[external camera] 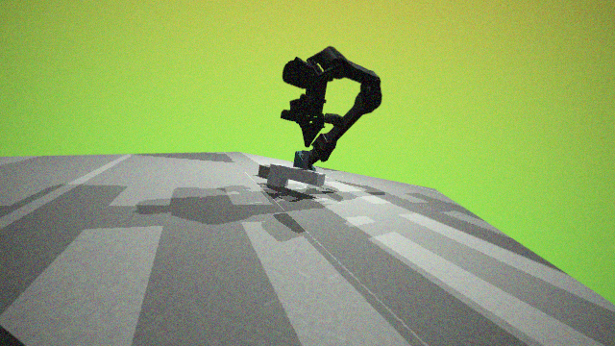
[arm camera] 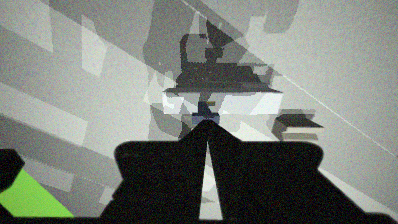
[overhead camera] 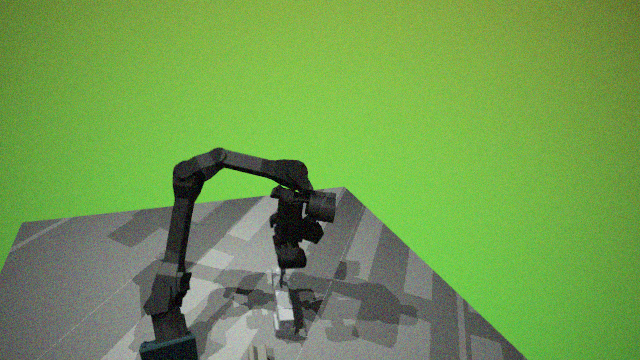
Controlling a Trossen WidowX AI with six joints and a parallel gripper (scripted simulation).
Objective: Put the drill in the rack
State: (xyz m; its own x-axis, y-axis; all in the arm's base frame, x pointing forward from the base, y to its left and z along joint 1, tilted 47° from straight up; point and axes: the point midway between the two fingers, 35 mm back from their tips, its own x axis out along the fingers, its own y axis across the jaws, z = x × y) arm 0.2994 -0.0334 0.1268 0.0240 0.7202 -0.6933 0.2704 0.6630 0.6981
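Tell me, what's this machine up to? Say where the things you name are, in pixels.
A black jointed robot arm (overhead camera: 179, 227) (external camera: 371, 91) is reaching down over a long white block (overhead camera: 284, 300) (external camera: 300, 174) (arm camera: 252, 103) on a patchy grey surface. Its black gripper (overhead camera: 283, 269) (external camera: 307, 145) (arm camera: 207, 123) is shut with nothing in it, pointing down near a small dark-blue piece (arm camera: 205, 118) at the block. It looks like it is about to press something there, to free a stuck drill, but whether it is touching I can't tell.
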